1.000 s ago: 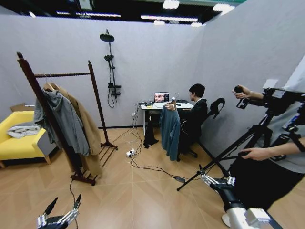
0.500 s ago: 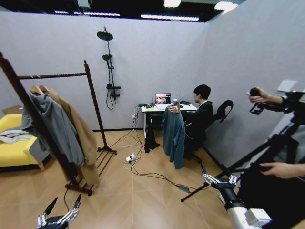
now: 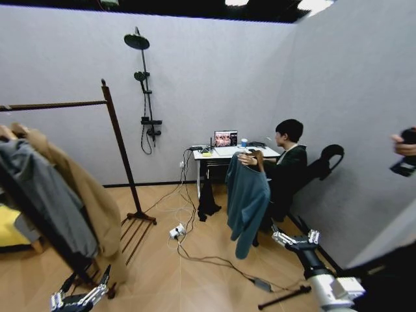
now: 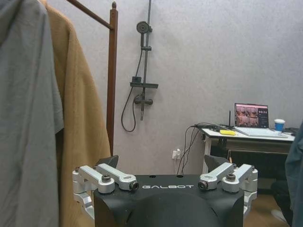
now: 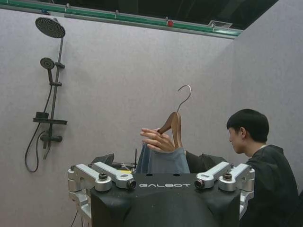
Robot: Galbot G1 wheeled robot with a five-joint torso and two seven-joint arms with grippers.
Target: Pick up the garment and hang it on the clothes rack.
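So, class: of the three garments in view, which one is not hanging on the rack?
The teal-blue jacket, held up on its wooden hanger by a seated person's hand; the grey sweatshirt and tan coat hang on the rack.

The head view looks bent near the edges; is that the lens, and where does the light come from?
Likely the lens: in the head view the clothes rack leans and the wall edges curve, while the left wrist view shows its post straight. Light comes from ceiling lamps at the head view's top; the garment is evenly lit, with no glare.
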